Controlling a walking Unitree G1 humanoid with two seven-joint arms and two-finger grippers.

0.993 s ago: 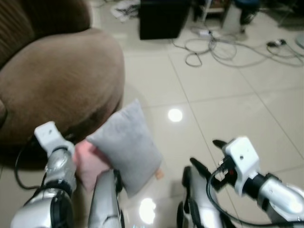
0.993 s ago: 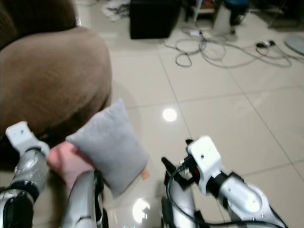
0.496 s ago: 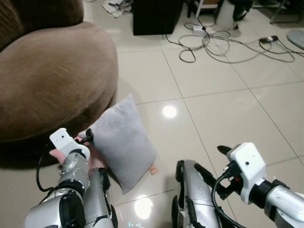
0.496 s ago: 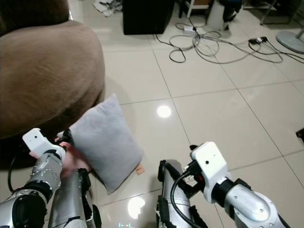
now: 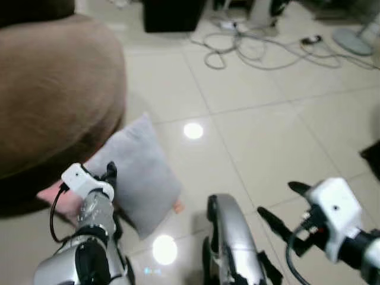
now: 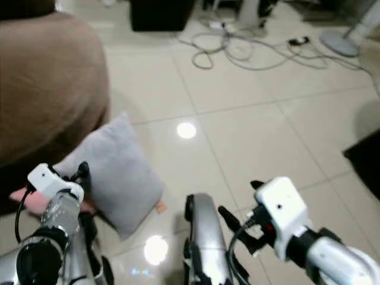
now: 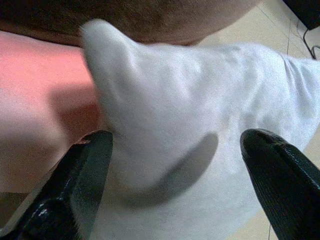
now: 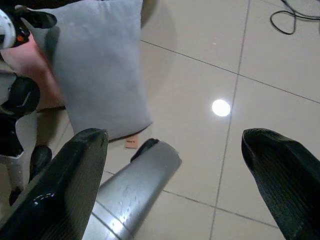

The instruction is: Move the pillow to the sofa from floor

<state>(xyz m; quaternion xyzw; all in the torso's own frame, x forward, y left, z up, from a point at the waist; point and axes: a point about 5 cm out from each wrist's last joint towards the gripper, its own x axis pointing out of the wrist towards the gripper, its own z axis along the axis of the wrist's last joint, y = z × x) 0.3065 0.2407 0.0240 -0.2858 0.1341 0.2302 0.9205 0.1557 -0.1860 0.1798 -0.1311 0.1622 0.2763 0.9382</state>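
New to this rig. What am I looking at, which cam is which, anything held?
It's a humanoid robot with two silver arms. The two wide pictures come from its head camera, looking down at a tiled floor. The other two come from wrist cameras looking along each end effector's black fingers. A grey pillow leans on a brown sofa, over a pink pillow. The left end effector is open at the grey pillow's corner. The right end effector is open above the floor. Nothing is held.

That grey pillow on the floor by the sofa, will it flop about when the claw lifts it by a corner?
Probably yes. The grey pillow looks soft and plump, with a limp pointed corner, so it would likely sag from the left claw, whose fingers are spread wide on either side of it. It seems light for its size. Its fabric looks matte, so slipping seems unlikely.
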